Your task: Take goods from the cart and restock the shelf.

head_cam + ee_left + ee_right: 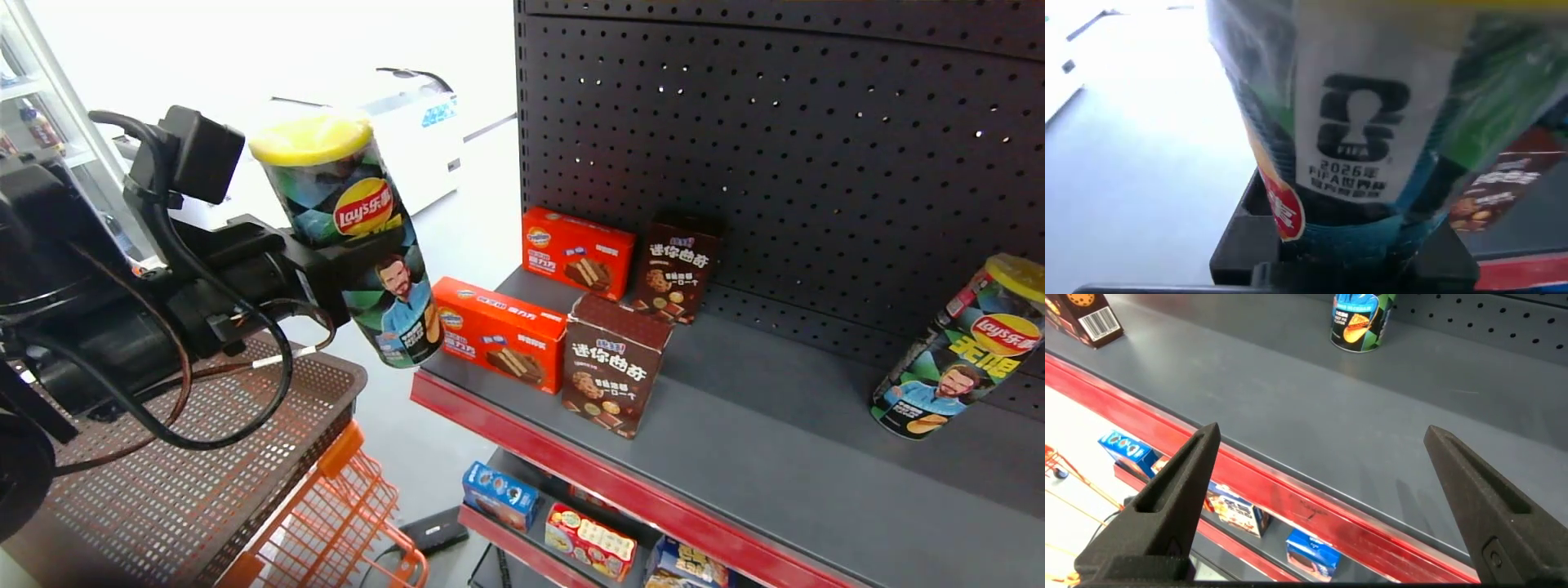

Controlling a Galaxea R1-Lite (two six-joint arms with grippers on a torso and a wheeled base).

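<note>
Up beside the shelf's left end, above the cart (339, 531), the chip can (339, 175) with the yellow lid hangs in the air. It is tilted, with its base toward the shelf (775, 457) and its lid leaning away from it. The left arm comes in roughly level from the left side of the head view. The left tool (353, 255) is clamped across the can's middle. In the left wrist view the can (1372, 122) rises out of the left tool (1347, 257), its fingers tight against the sides.

Just past the can's base, at the shelf's front edge, lies an orange box (502, 331), touching a brown box (614, 363) standing beside it. A second orange box (578, 249) and a second brown box (678, 265) sit behind them, against the pegboard (816, 122). Well apart, on the right of the shelf, stands another chip can (955, 351) close to the pegboard.

The right tool (1323, 437) hovers over the shelf's red front lip, fingers spread wide apart with nothing between them. That other chip can (1360, 318) sits farther back. More packets (589, 539) sit on the lower shelf.
</note>
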